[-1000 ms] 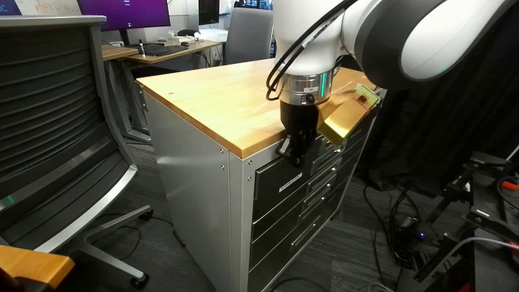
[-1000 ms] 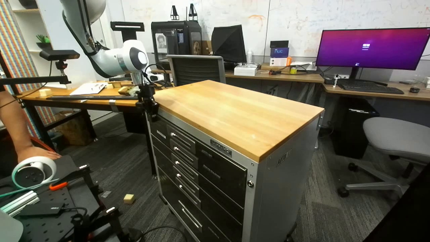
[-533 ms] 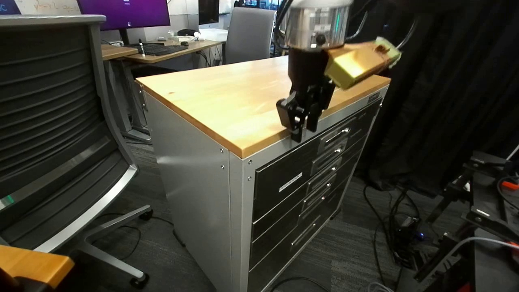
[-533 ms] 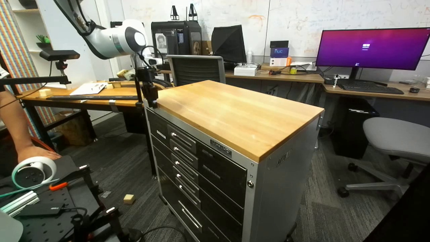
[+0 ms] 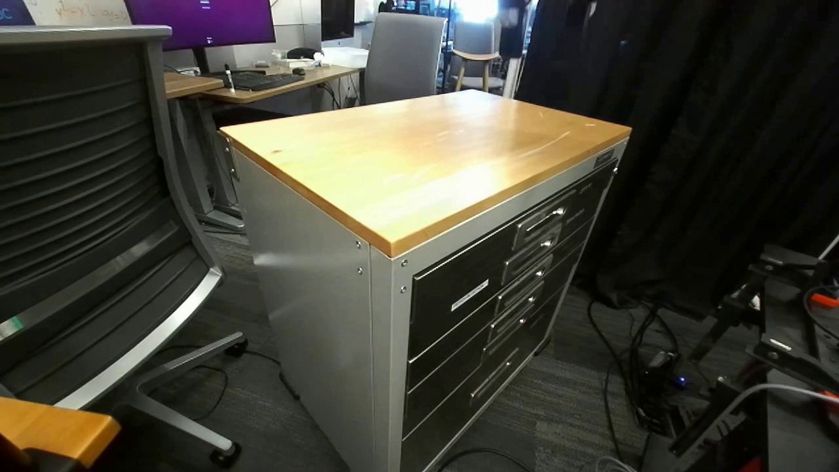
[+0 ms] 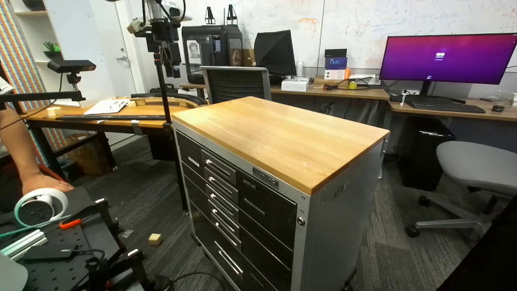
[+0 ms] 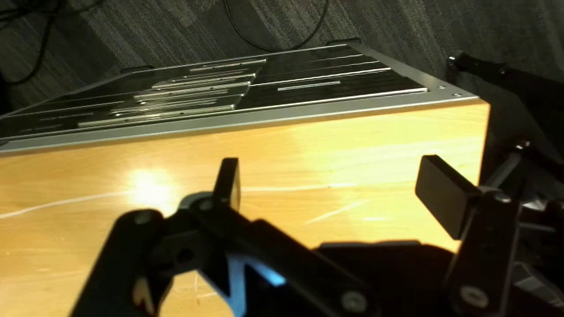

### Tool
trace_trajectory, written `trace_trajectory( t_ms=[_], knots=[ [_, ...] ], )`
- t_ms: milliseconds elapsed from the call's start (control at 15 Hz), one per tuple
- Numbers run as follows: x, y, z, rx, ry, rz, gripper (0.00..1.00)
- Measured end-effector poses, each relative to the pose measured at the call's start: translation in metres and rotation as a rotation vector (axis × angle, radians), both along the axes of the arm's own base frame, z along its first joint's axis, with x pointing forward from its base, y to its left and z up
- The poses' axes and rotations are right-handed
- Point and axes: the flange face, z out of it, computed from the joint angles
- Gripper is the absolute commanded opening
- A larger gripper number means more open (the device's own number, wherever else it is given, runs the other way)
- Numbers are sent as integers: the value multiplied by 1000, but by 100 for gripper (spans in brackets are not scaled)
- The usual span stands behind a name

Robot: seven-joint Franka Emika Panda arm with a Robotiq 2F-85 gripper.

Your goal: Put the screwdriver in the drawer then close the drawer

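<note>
A Robotiq gripper [image 7: 335,187], jaws wide apart, hung above the wooden top [image 7: 286,158] of a grey metal cabinet [image 6: 335,218]; its uppermost drawer [image 5: 485,262] sat closed; where the screwdriver lay could not be seen; beyond the cabinet, in an exterior view, stood an office chair [image 6: 236,85] and a purple-screened monitor [image 6: 444,58].

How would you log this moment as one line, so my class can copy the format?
End effector: open, empty, higher than the wooden top | Top drawer: shut | Screwdriver: not visible | Placement: cannot be confirmed
</note>
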Motion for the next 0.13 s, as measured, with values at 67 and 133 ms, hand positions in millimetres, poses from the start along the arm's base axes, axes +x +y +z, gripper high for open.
trace_trajectory(
  t_ms=[67,133],
  knots=[
    [-2,2,18,25,5,7,100],
    [-4,3,32,43,6,14,100]
  ],
)
